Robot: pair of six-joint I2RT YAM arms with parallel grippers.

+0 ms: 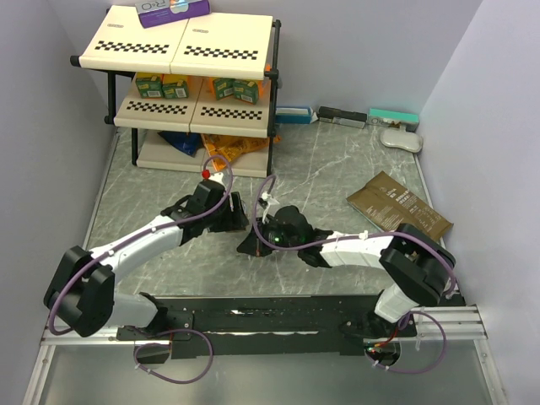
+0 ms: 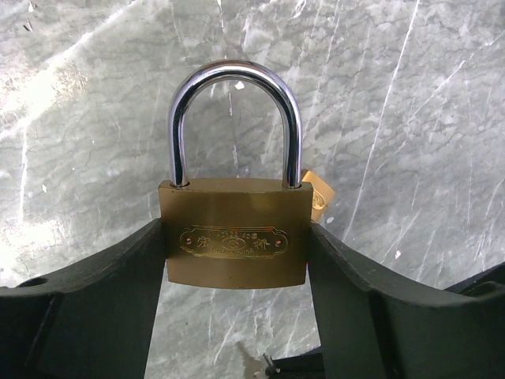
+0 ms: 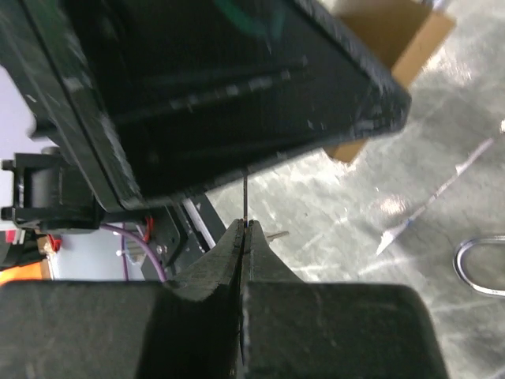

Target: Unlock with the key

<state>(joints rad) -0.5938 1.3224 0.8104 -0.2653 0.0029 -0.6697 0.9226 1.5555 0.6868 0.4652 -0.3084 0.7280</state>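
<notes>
Grey marbled desk [image 1: 337,169]. Left pincer [image 2: 237,268]: clamped wide on chrome-shackled brass padlock [image 2: 234,217]. Right pincer [image 3: 245,233]: pinching slim dark key [image 3: 246,197], shaft seemingly pointing toward padlock's hidden underside.

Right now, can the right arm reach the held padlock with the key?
Likely yes: the right gripper, shut on the key, is close beside the left gripper clamping the padlock, nothing between.
</notes>
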